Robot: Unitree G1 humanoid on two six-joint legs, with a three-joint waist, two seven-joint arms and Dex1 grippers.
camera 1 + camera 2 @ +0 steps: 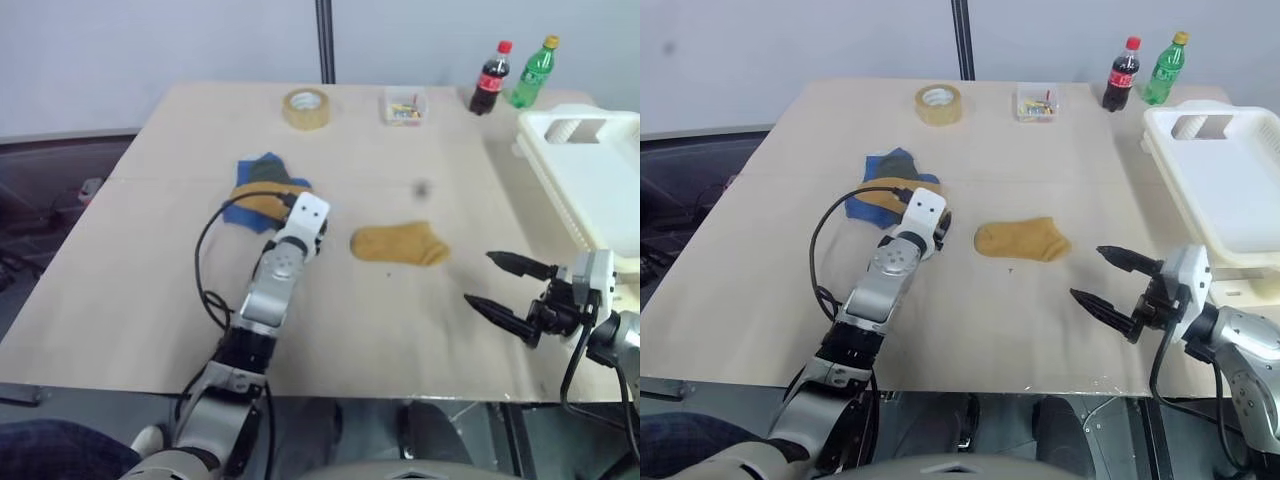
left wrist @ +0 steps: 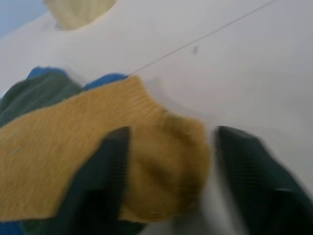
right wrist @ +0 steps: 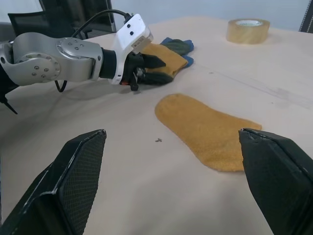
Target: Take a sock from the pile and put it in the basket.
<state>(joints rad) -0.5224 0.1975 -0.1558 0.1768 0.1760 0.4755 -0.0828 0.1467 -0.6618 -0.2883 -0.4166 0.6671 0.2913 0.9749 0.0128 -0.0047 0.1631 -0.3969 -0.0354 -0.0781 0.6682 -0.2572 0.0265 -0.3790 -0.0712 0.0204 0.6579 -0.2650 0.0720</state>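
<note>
Mustard, blue and grey-green socks make up the pile point(image 1: 262, 190) left of the table's centre, where the left gripper point(image 3: 149, 66), its arm stretched forward, has its fingers point(image 2: 105, 166) narrowed around the top mustard sock point(image 2: 98, 156), though a firm grip cannot be told. A lone mustard sock point(image 1: 398, 243) lies mid-table. At the near right, the right gripper point(image 1: 505, 285) hovers wide open and empty, beside the white basket point(image 1: 590, 170) at the right edge.

Setting: a lab or test room. Indicators: a bare plywood table point(image 1: 150, 290) against plain grey partition panels point(image 1: 150, 50), and loose black cabling point(image 1: 40, 215) on the floor beyond its left edge.
</note>
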